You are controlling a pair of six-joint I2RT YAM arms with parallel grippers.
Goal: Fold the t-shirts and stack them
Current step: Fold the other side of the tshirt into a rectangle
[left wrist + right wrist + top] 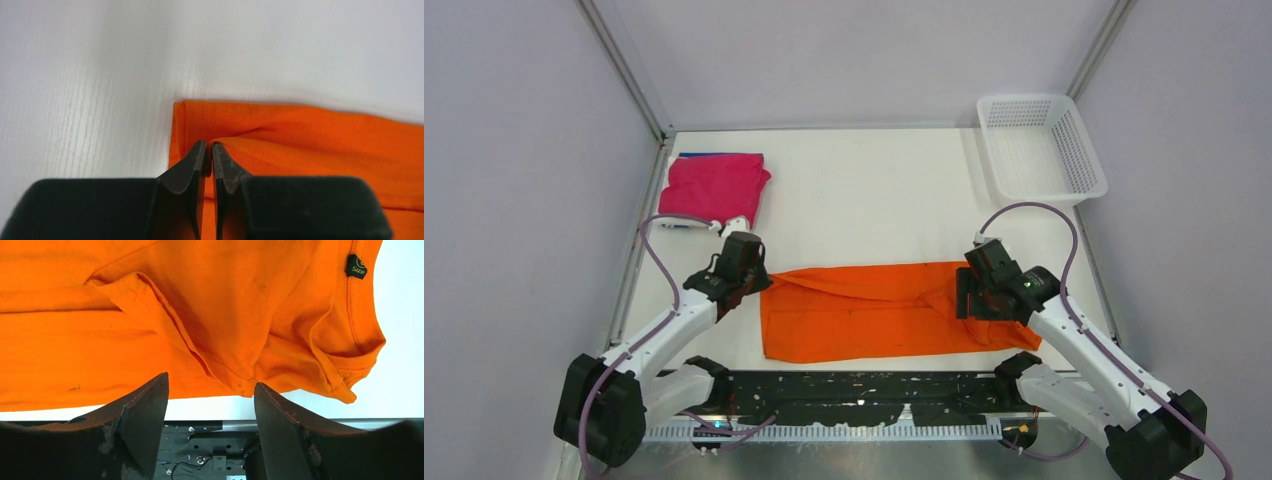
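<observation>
The orange t-shirt point(864, 312) lies folded into a long strip near the table's front edge. My left gripper point(757, 283) is at its left end. In the left wrist view the left gripper point(210, 147) is shut on a raised fold of the orange cloth point(325, 135). My right gripper point(970, 296) is over the shirt's right end, by the collar. In the right wrist view the right gripper point(211, 385) is open and empty above the orange cloth point(150, 315). The magenta-pink t-shirt point(714, 187) lies folded at the back left. A blue edge point(707, 155) shows behind it.
A white mesh basket point(1084, 165) stands at the back right corner. A black size label point(356, 266) marks the orange shirt's collar. The black rail of the arm bases point(854, 385) runs along the front edge.
</observation>
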